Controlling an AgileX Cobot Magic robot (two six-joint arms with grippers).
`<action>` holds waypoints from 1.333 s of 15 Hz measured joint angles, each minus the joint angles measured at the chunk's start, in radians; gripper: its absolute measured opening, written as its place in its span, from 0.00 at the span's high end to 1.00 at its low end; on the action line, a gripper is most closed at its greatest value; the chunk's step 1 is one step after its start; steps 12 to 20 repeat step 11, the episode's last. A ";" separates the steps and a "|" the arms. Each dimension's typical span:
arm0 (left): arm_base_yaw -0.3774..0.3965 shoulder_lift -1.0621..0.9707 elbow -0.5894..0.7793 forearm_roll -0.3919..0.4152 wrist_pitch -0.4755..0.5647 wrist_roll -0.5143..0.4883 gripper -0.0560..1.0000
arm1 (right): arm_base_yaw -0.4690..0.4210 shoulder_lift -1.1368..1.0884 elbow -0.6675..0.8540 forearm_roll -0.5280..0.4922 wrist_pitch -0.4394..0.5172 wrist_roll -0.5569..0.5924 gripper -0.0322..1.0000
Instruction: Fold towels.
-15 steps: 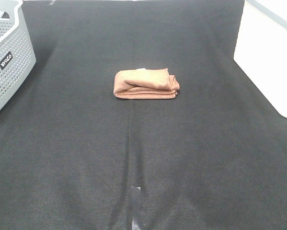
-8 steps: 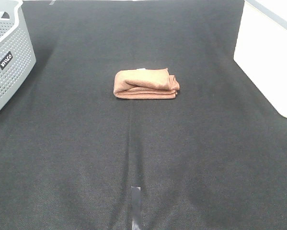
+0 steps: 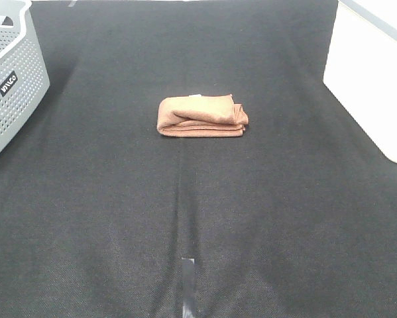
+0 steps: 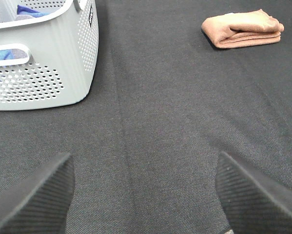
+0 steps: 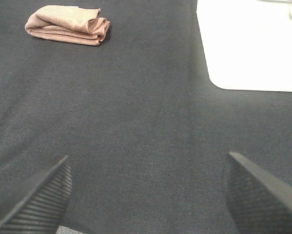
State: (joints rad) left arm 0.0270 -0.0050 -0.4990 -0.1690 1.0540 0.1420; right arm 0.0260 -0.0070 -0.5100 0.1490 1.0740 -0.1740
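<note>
Far left: grey perforated laundry basket [image 3: 9, 79] at the edge of the dark fabric surface [image 3: 198, 218], well apart from everything else. Inside, by the left wrist view, blue cloth [image 4: 31, 9] showing over the rim and through a handle slot; how much more lies in there, cannot tell.

Centre, toward the far side: reddish-brown towel [image 3: 201, 116] lying folded into a compact, layered bundle, small white tag [image 3: 195, 96] at its far edge. Folds a little loose at the right end, but the fold itself looks done. Judging from that, this piece seems finished; left to do is probably a next cloth from the basket, or moving the bundle aside.

Right: white tray-like container [image 3: 374, 79] at the far right edge, nothing visible in the part shown.

Left tool [image 4: 145, 195] spread wide, holding nothing, hovering near the basket. Right tool [image 5: 148, 192] likewise spread and empty, high over bare surface, well short of the towel.
</note>
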 joint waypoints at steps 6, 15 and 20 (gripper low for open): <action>0.000 0.000 0.000 0.000 0.000 0.004 0.23 | 0.000 0.000 0.000 0.000 0.000 0.000 0.20; 0.000 0.000 0.000 0.000 0.000 0.005 0.23 | 0.000 0.000 0.000 0.000 0.000 0.000 0.20; 0.000 0.000 0.000 0.000 0.000 0.005 0.23 | 0.000 0.000 0.000 0.000 0.000 0.000 0.20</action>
